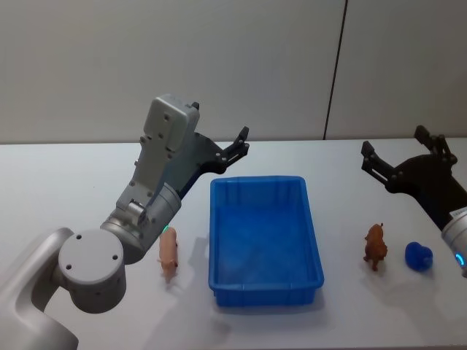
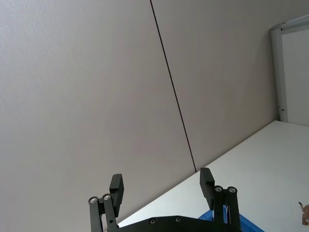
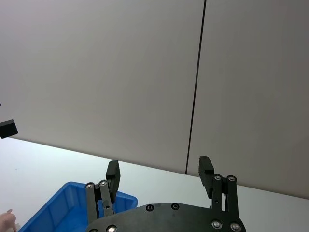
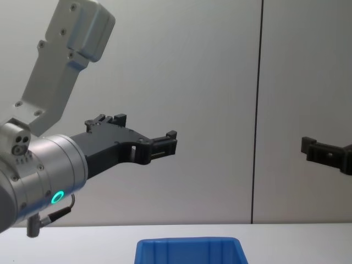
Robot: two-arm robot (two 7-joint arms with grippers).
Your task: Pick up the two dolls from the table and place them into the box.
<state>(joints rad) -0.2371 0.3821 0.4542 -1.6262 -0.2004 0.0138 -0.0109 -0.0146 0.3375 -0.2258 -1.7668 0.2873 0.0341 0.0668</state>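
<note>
- Box (image 4: 187, 248): in the chest view only the far rim shows, the rest cut by the lower edge. In the right wrist view it is partly behind the right hand (image 3: 160, 166).
- Pink doll (image 3: 6, 220): right wrist view, a sliver at the picture's edge.
- Brown doll (image 2: 304, 212): left wrist view, cut by the edge.
- Blue doll (image 1: 419, 257): form too small to tell.
- Right arm (image 1: 456, 226): head view, cut by the right edge.

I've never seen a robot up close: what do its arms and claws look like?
The left arm is silver-grey with rounded joints, a pale boxy housing and a glowing green ring. The left claw and right claw are matte black, two-fingered, with silver screws.
</note>
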